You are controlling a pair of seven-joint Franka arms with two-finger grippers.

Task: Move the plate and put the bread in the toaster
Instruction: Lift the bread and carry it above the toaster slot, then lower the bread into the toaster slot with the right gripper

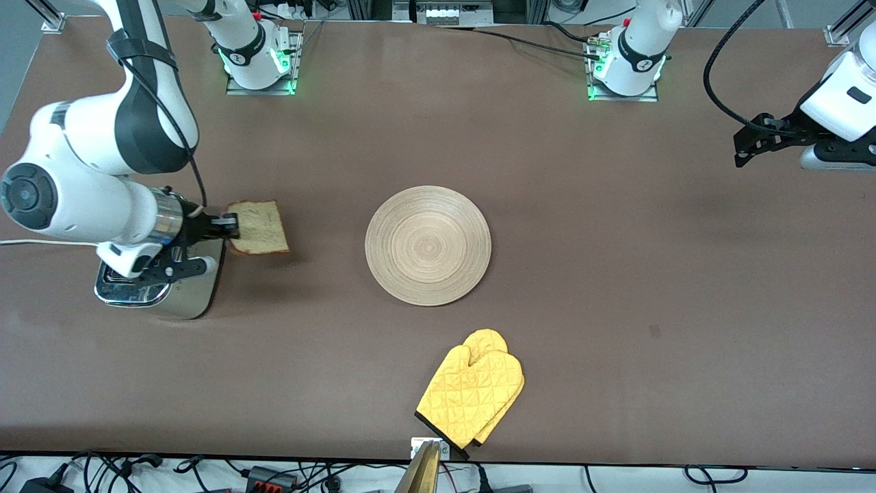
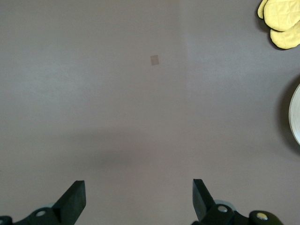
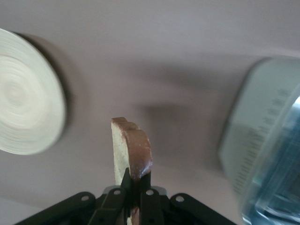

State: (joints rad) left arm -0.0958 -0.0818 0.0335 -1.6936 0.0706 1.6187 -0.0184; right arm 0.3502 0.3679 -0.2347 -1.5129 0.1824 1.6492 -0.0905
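Note:
My right gripper [image 1: 231, 224] is shut on the edge of the bread slice [image 1: 260, 227], holding it in the air beside the toaster [image 1: 171, 294], whose chrome top is mostly hidden under my right arm. In the right wrist view the bread [image 3: 132, 152] stands edge-on between the fingers, with the toaster [image 3: 262, 140] to one side and the wooden plate [image 3: 23, 112] to the other. The plate [image 1: 428, 244] lies flat at the table's middle. My left gripper [image 1: 742, 154] is open and empty, waiting in the air at the left arm's end of the table.
A yellow oven mitt [image 1: 473, 387] lies near the table's front edge, nearer to the front camera than the plate. It also shows in the left wrist view [image 2: 281, 21], with the plate's rim [image 2: 295, 122]. A white cord [image 1: 41, 242] runs from the toaster.

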